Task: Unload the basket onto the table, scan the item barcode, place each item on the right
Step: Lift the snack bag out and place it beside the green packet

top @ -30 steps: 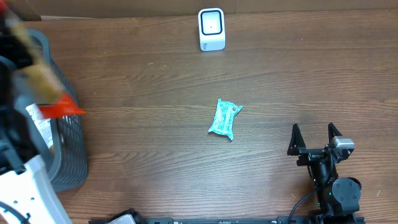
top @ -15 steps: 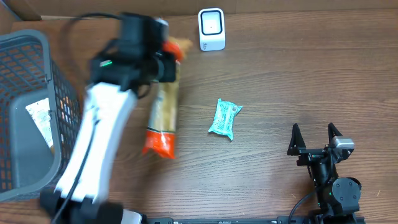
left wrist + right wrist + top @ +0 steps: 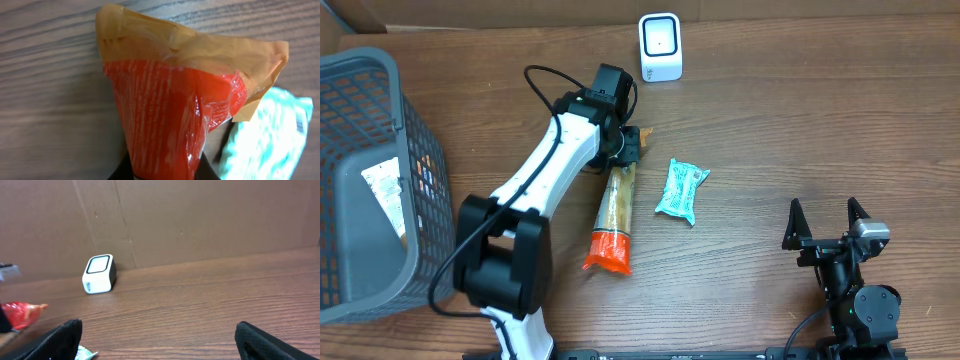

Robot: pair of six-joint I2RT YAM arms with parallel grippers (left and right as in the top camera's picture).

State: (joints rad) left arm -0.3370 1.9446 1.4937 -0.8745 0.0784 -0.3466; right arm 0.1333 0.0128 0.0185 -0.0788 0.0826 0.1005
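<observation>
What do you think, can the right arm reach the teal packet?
Probably yes. The right gripper has its jaws wide open, and only bare table lies between it and the teal packet. The left gripper and its orange bag sit on the packet's far side.

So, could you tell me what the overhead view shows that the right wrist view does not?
Only overhead: the grey basket at the left, the left arm with its left pincer shut on the top end of the long orange-and-red packet, and the whole teal packet. Only the right wrist: the upper part of the cardboard wall behind the table. Both: the white scanner, the wooden table, the open right pincer, and the long packet's red end.
</observation>
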